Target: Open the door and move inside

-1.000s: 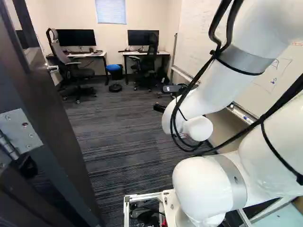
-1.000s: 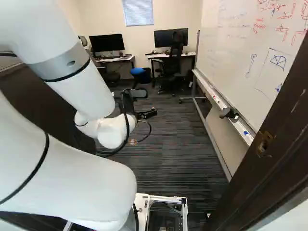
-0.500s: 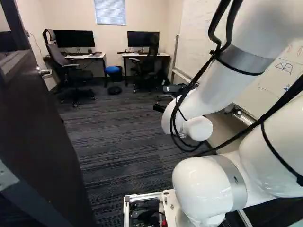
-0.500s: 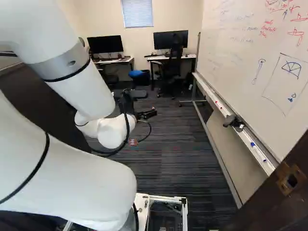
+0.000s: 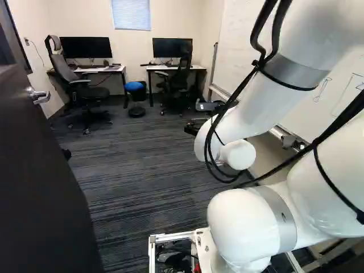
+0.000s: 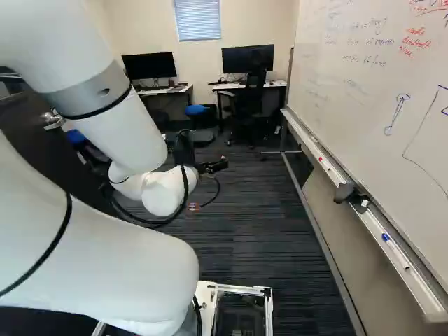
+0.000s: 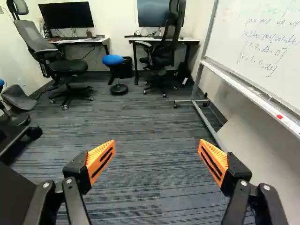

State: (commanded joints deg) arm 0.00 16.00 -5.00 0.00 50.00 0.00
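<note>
The dark door (image 5: 40,170) stands swung inward along the left side of the left base view, its silver lever handle (image 5: 38,95) on the face toward the room. In the right base view the handle (image 6: 52,120) shows partly behind my arm. My gripper (image 6: 213,166) reaches out over the carpet ahead of the base, well apart from the door. In the wrist view the gripper (image 7: 157,157) has its two orange-padded fingers spread wide, with only carpet seen between them.
A whiteboard (image 6: 364,91) with a marker tray (image 6: 336,168) runs along the right side. At the far wall stand two desks (image 7: 187,41) with monitors, an office chair (image 7: 65,65) and a blue stool (image 7: 113,60). Grey carpet (image 7: 140,122) covers the floor between.
The base has moved forward into the room; the door frame has slid out of view at the right, and more of the door's handle side shows. The arm keeps its pose.
</note>
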